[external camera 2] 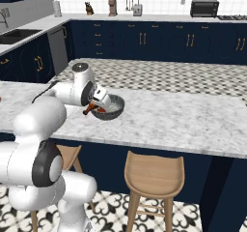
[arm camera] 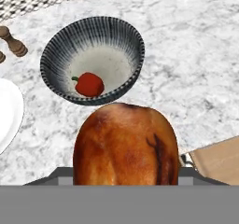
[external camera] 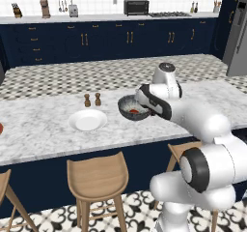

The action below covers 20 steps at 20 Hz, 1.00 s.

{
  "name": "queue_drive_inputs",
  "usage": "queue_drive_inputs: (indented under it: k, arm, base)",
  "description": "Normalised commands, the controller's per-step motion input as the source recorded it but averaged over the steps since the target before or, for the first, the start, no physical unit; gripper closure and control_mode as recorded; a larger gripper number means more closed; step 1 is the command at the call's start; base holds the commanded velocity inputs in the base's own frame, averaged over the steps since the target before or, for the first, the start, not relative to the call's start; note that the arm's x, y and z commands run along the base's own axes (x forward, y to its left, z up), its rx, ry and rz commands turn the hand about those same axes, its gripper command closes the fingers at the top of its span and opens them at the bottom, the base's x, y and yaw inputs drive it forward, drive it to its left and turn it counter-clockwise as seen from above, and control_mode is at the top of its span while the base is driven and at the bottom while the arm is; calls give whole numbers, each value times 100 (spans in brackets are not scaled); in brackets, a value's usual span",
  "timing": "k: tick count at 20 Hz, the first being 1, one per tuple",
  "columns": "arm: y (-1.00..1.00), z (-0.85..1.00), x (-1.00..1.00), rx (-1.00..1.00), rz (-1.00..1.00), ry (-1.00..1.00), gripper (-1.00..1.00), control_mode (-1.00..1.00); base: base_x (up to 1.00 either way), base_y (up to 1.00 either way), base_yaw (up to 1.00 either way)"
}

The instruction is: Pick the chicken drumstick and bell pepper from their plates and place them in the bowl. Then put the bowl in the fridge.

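My gripper [external camera 2: 95, 104] is shut on the chicken drumstick [arm camera: 125, 143], a golden-brown piece that hides the fingertips in the hand view. It hangs just short of the near rim of the dark grey bowl [arm camera: 56, 45], a little above the counter. The red bell pepper [arm camera: 89, 84] lies inside the bowl. From the side, the drumstick [external camera 2: 89, 110] sticks out at the bowl's [external camera 2: 112, 108] left edge. A plain white plate [external camera: 87, 120] sits bare to the left of the bowl [external camera: 126, 105]. The grey steel fridge [external camera: 237, 33] stands at the far right.
Two wooden shakers [external camera: 92, 100] stand behind the white plate on the marble island [external camera: 43, 134]. A sliver of a red-rimmed plate [external camera: 1, 128] shows at the left edge. Wooden stools [external camera: 98, 175] line the island's near side.
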Motion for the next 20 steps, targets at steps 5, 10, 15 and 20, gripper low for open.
queue_drive_inputs:
  k: [5,10,15,20]
  arm:
    - [-14,-38,100,0,0,12,100,-100]
    - [-3,-57,100,0,-1,-2,100,-100]
    - [22,-61,100,-2,-4,-6,100,-100]
    - [8,-44,79,0,-1,-2,-100,-100]
  base:
    - [0,0,0]
    - [0,0,0]
    - [0,0,0]
    - [0,0,0]
